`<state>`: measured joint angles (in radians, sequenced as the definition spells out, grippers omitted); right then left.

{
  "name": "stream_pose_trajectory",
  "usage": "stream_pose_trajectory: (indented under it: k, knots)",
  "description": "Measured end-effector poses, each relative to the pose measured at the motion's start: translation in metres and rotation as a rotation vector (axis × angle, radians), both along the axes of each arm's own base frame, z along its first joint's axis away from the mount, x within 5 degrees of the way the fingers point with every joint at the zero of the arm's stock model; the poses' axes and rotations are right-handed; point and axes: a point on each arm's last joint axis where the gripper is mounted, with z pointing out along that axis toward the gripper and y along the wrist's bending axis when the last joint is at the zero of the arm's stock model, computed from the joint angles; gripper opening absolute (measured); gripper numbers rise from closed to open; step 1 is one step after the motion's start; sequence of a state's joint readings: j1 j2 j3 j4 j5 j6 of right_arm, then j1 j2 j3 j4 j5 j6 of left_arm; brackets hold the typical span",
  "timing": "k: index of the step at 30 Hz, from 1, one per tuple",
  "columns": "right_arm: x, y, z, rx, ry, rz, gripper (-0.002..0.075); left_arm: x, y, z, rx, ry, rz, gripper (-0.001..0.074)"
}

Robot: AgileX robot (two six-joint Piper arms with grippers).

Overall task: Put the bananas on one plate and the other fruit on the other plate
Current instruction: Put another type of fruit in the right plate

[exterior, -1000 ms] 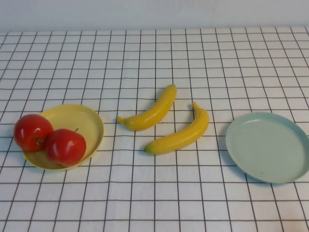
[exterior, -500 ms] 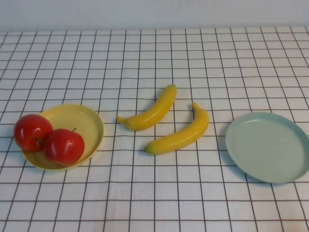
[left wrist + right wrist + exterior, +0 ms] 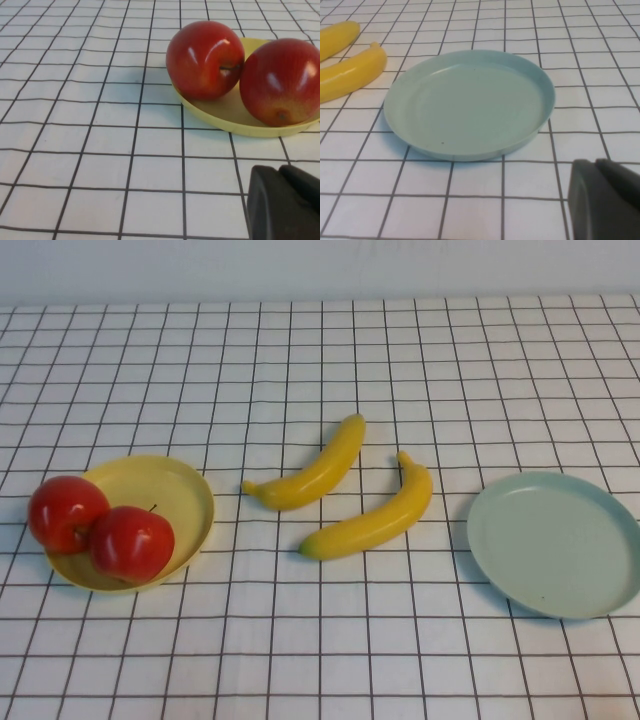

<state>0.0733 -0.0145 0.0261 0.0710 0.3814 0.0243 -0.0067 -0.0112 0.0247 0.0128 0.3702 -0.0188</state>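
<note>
High view gives me two apples (image 3: 68, 513) (image 3: 132, 543) touching on the yellow plate (image 3: 185, 490) at the left, two bananas (image 3: 313, 471) (image 3: 375, 517) side by side on the checked cloth (image 3: 320, 370) mid-table, and the mint-green plate (image 3: 560, 540) bare at the right; my left gripper (image 3: 285, 202) sits near the apples, my right gripper (image 3: 605, 197) near the mint-green plate; for both the fingers are closed.

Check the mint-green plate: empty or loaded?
Empty. The mint-green plate holds nothing; both bananas lie on the cloth. Neither gripper reaches it.
</note>
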Motion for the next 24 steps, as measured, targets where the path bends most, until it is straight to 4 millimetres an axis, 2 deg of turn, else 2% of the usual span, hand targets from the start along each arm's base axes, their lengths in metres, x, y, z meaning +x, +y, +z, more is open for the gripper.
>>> stream_pose_trajectory:
  k: [10,24]
  knots:
    - [0.0000,0.0000,0.0000,0.000,0.000,0.000,-0.0017,0.0000,-0.0026,0.0001,-0.079,0.001,-0.006,-0.0003]
    - [0.0002,-0.0032,-0.0001,-0.094,-0.007,-0.007,-0.0017,0.0000,-0.0012,-0.0001,-0.038,0.002,-0.003,-0.0003]
